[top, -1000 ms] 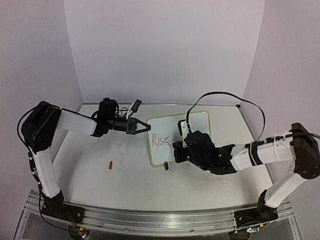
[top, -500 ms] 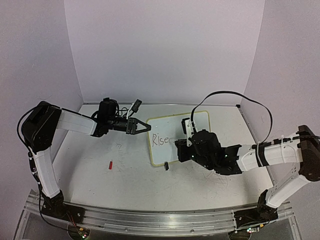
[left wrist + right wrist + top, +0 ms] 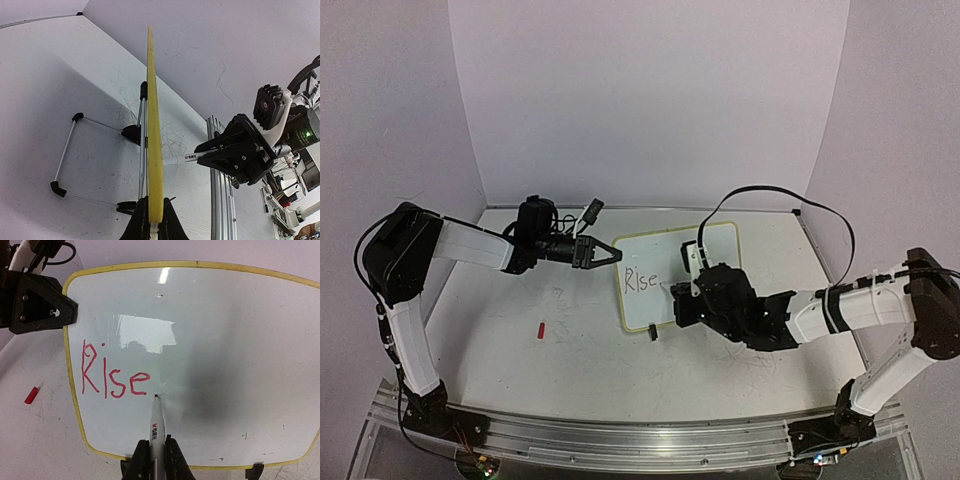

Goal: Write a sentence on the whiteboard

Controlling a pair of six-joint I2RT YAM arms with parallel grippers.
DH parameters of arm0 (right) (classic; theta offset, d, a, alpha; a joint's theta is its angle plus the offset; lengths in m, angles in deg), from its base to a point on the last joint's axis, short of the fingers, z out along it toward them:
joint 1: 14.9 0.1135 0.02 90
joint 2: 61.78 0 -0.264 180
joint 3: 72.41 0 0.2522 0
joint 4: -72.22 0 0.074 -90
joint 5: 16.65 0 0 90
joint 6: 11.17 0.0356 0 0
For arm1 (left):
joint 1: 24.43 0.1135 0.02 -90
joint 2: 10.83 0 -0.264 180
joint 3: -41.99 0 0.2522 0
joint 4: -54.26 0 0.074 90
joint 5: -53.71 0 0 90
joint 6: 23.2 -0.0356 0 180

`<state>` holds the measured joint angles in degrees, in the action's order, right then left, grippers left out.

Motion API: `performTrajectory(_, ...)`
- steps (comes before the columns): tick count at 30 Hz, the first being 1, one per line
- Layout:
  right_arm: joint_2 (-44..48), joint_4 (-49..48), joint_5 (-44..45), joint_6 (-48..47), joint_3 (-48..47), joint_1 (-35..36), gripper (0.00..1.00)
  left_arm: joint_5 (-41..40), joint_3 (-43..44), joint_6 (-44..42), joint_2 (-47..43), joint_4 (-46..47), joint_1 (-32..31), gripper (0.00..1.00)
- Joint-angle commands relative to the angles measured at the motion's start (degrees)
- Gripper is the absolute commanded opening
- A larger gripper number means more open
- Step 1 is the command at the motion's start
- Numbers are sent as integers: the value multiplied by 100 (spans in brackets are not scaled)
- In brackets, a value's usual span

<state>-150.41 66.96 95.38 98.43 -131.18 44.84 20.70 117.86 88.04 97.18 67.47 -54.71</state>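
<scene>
Right claw (image 3: 154,452) is clamped on a marker (image 3: 156,422), its tip on the whiteboard (image 3: 225,365) just right of the sentence (image 3: 112,377), a red "Rise". Left claw (image 3: 154,222) pinches the board's yellow rim near a corner, mid-table (image 3: 500,350).

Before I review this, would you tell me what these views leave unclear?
- Right wrist: marker rear cut off by the bottom edge; whether its tip touches the whiteboard is unclear.
- Left wrist: whiteboard is edge-on, so the writing is hidden.
- Top: right end effector covers most of the marker; red object too small to identify.
</scene>
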Motion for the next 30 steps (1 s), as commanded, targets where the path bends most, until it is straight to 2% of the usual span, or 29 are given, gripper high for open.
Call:
performTrajectory(1, -89, 7, 253, 6, -243, -30, 0, 253, -20, 161, -192, 0, -46, 0)
performTrajectory(12, -172, 282, 173, 77, -263, -32, 0, 252, -18, 161, -192, 1, -47, 0)
performTrajectory(15, -96, 739, -72, 149, -443, 151, 0, 247, -26, 161, -193, -4, -48, 0)
performTrajectory(17, 342, 1118, -325, 216, -589, 496, 0, 236, -32, 159, -194, 1, -48, 0)
performTrajectory(20, 1553, 912, -791, 381, -445, 829, 0, 229, -19, 152, -189, 1, -48, 0)
performTrajectory(22, 2285, 832, -316, 427, -327, 788, 0, 221, -14, 159, -185, 0, -48, 0)
performTrajectory(26, 2630, 1052, 338, 147, -160, 424, 0, 170, -39, 161, -200, -3, -48, 0)
performTrajectory(30, 2585, 1102, 516, -106, -35, 237, 0, 105, -55, 178, -177, -1, -51, 0)
